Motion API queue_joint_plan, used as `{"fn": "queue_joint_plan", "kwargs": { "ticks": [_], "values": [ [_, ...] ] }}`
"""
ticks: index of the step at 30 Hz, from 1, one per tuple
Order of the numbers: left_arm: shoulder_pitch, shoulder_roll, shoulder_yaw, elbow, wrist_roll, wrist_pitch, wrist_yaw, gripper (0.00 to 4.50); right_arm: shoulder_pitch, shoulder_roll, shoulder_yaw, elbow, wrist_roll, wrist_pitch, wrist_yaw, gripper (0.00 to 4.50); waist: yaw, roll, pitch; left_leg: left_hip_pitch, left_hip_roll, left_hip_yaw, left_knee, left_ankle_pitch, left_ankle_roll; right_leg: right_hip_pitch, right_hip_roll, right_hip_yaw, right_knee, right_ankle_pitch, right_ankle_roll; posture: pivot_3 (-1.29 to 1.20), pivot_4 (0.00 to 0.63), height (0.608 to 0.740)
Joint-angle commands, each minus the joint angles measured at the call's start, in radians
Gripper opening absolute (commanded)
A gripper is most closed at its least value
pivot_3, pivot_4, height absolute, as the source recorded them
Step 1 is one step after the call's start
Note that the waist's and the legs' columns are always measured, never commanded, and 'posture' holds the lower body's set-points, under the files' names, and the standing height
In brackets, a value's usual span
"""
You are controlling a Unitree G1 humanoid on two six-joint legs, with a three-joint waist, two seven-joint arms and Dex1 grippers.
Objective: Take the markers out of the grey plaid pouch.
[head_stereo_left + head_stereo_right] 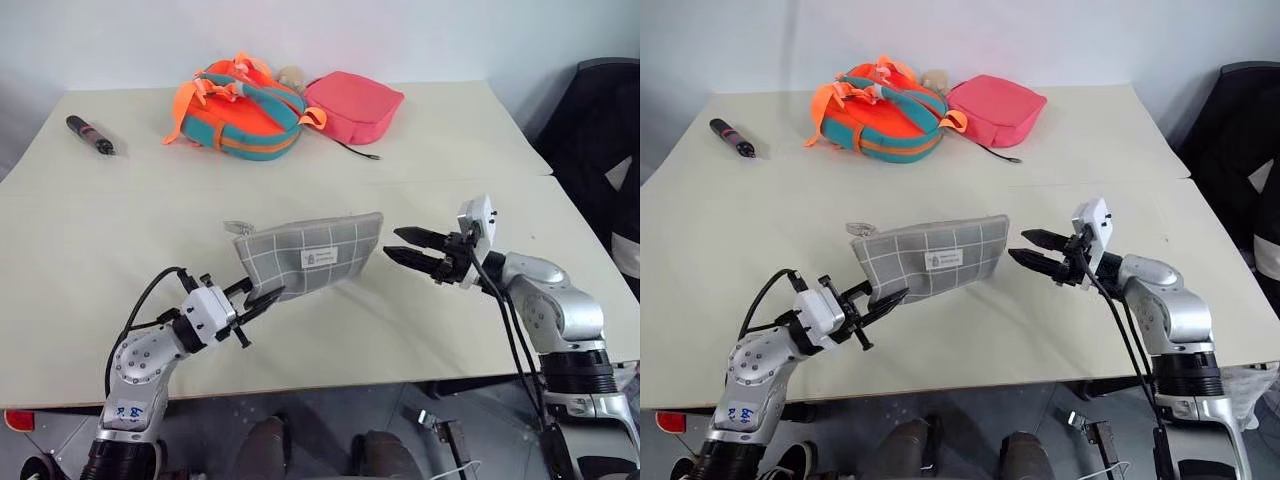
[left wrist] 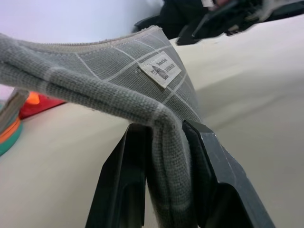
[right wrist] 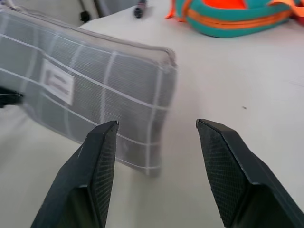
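The left end effector [image 1: 262,302] pinches the lower corner of the grey plaid pouch [image 1: 312,254], lifted above the table [image 1: 90,250]; the right end effector [image 1: 408,246], jaws apart and empty, hovers just beside the pouch's far end.

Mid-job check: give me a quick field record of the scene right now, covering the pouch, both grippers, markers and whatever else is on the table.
pouch: grey plaid pouch held up off the table, label facing the camera
left gripper: left gripper shut on the pouch's lower corner
right gripper: right gripper open, beside the pouch's other end, not touching it
markers: none visible outside the pouch
zipper: top edge looks closed, ring pull at the left end
far table: orange-and-teal bag, pink pouch, black-and-red pen-like tool
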Motion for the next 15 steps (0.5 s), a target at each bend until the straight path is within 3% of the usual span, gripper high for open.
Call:
{"fn": "queue_joint_plan", "kwargs": {
  "ticks": [1, 10, 15],
  "values": [
    [0.012, 0.015, -0.014, -0.028, 0.009, -0.019, -0.007, 0.89, -0.021, -0.012, 0.013, -0.017, -0.010, -0.032, 0.044, 2.72, 0.000, 0.000, 0.000, 0.000, 0.000, -0.001, 0.000, 0.000, 0.000, 0.000, 0.000, 0.000, 0.000, 0.000, 0.000, 0.00, 0.150, 0.740],
    [0.025, 0.041, -0.022, -0.030, -0.006, -0.036, -0.019, 0.89, -0.101, 0.037, 0.043, 0.129, -0.111, -0.176, 0.050, 2.72, -0.001, 0.000, 0.000, 0.000, 0.000, -0.001, 0.000, 0.000, 0.000, 0.000, 0.000, 0.000, 0.000, 0.000, 0.000, 0.00, 0.150, 0.740],
    [0.035, 0.038, -0.025, -0.036, -0.009, -0.028, -0.011, 0.89, -0.067, 0.004, 0.083, 0.046, -0.042, -0.081, 0.183, 2.72, -0.001, 0.000, 0.000, 0.000, 0.000, -0.001, 0.000, 0.000, 0.000, 0.000, 0.001, 0.000, 0.000, 0.000, 0.000, 0.00, 0.150, 0.740]
  ]
}}
